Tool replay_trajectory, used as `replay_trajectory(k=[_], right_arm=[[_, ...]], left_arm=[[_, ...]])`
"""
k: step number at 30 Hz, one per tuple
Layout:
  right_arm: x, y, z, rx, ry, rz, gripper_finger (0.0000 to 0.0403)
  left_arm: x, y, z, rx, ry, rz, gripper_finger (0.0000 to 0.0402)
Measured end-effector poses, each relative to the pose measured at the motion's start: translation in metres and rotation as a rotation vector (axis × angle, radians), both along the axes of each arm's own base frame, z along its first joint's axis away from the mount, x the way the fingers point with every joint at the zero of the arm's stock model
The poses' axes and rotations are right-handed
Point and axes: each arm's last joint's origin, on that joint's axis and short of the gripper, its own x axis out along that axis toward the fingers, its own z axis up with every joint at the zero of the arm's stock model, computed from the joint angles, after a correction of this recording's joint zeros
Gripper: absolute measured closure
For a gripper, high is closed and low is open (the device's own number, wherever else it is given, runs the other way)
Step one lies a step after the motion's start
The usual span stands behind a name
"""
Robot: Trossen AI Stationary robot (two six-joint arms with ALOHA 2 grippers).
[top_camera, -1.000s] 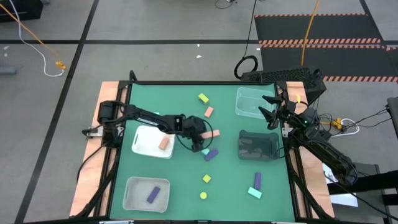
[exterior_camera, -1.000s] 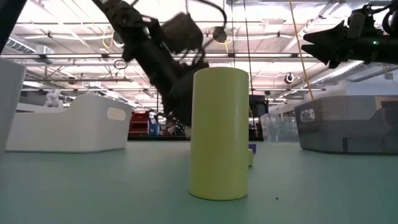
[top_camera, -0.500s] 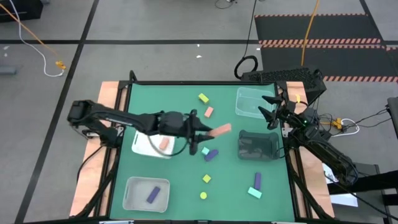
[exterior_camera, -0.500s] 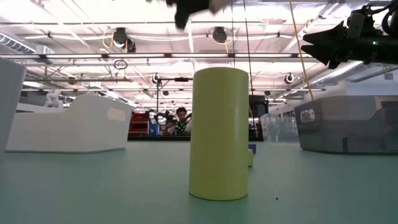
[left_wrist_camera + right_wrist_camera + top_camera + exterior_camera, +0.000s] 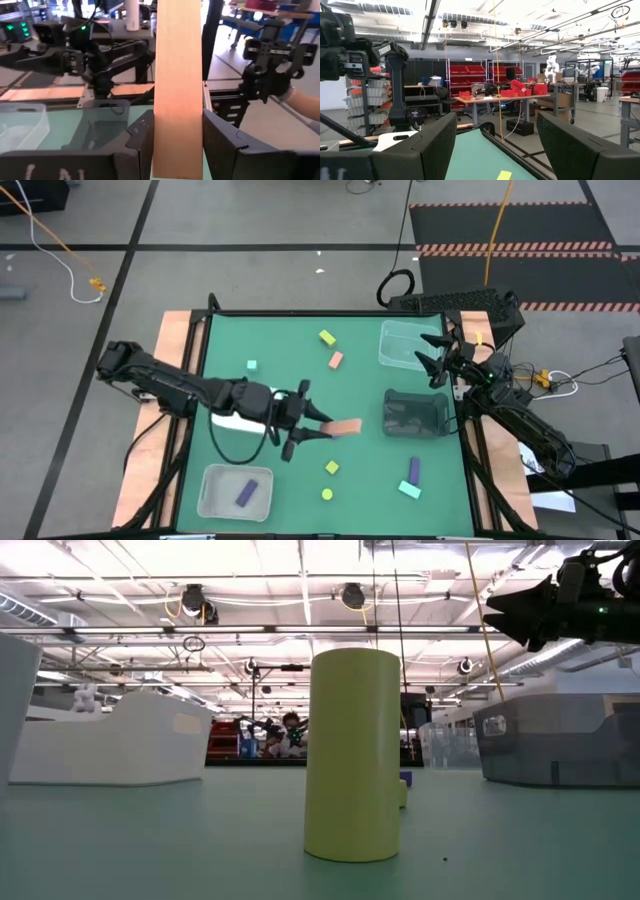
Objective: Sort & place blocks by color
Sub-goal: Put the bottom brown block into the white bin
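Note:
My left gripper (image 5: 322, 427) hangs over the middle of the table, shut on a salmon bar (image 5: 346, 427). Loose blocks rest on the green mat: a yellow one (image 5: 327, 338), a salmon one (image 5: 336, 360) and a small mint one (image 5: 251, 365) on the far half. A yellow cube (image 5: 332, 467), a yellow cylinder (image 5: 352, 755), a purple bar (image 5: 414, 470) and a mint block (image 5: 409, 489) lie on the near half. A purple bar (image 5: 246, 493) lies in the near-left clear tray. My right gripper (image 5: 435, 358) waits open at the right edge. My left gripper pinches the salmon bar by one end (image 5: 177, 150) between its two fingers (image 5: 142, 145). The fingers come roughly level from the table's left and lie along the bar. The rest of the bar (image 5: 177, 70) sticks out past the fingertips toward the right, lifted clear of the table.
A white tray (image 5: 228, 420) lies partly under my left arm. The clear tray (image 5: 205, 492) sits at the near left, another clear tray (image 5: 405, 340) at the far right and a dark tray (image 5: 415, 412) at the right. Open mat lies between the loose blocks.
My left gripper took the salmon bar off the mat at the table's middle and lifted it clear, rising out of the low view. It then carried the bar toward the near edge.

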Motion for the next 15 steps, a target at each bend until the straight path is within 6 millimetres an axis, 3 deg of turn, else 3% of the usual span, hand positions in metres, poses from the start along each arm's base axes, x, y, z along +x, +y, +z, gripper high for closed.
replay_trajectory(k=[4,10,15], right_arm=[[0.0,0.0,0.0,0.032,-0.016,0.013,0.0133],[0.0,0.0,0.001,0.207,-0.095,0.075,0.0133],[0.0,0.001,0.003,0.207,-0.117,0.087,0.0133]], left_arm=[[-0.006,-0.001,-0.018,-0.058,0.205,0.105,0.0271],[-0.042,0.002,-0.044,-0.266,0.688,0.318,0.0271],[-0.075,0.006,-0.063,-0.321,1.013,0.605,0.0271]])
